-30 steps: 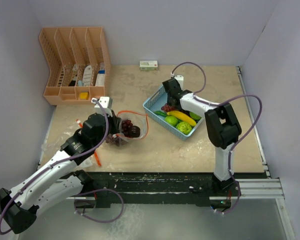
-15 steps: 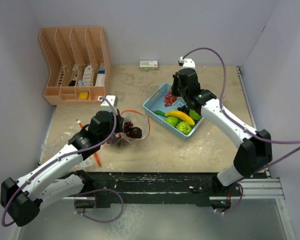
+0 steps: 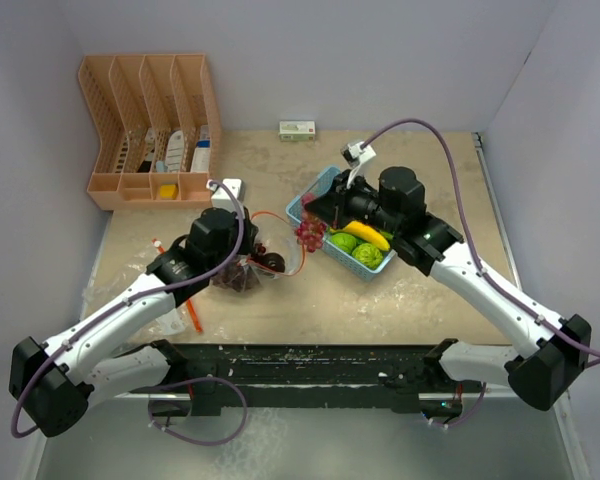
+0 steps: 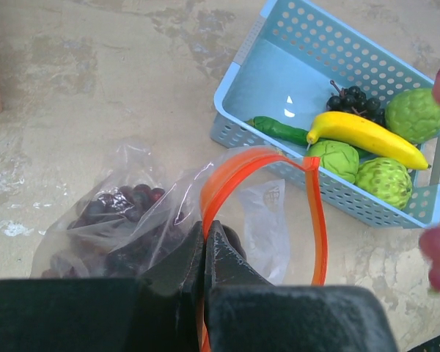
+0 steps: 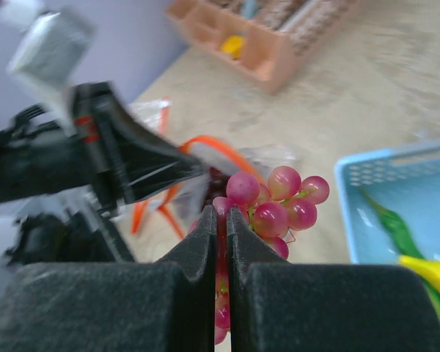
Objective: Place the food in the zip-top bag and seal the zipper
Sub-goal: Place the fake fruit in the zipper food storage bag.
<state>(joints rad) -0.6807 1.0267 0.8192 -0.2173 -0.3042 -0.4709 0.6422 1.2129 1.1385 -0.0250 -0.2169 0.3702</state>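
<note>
Food (image 4: 336,158) first, Ana: where is it?

Mostly in the blue basket (image 4: 279,73), Ben, right of centre on the bench (image 3: 380,300): a banana (image 4: 367,133), three bumpy green fruits (image 4: 416,114), a long green vegetable (image 4: 279,130) and dark grapes (image 4: 356,101).

And the bag (image 4: 161,205)?

Just left of the basket, its orange zipper (image 4: 315,213) mouth facing it. A dark bunch (image 4: 125,213) already lies inside.

The tools?

The left tool (image 4: 204,236) is pinched tight on the bag's rim at the zipper. The right tool (image 5: 218,224) is clamped on the stem of pink grapes (image 5: 275,205), hanging at the basket's left rim, just beside the bag mouth.

Any writing?

A faint print (image 4: 271,194) on the bag and a small box (image 3: 297,130) at the back wall; neither can be read. The peach organizer (image 3: 150,130), upper left, holds small items, labels too small to read.

What changed?

A second ago the right tool was down at the basket's far end; now it has carried the pink grapes out to the left rim. The left arm has edged toward the basket, bag in its grip throughout.
</note>
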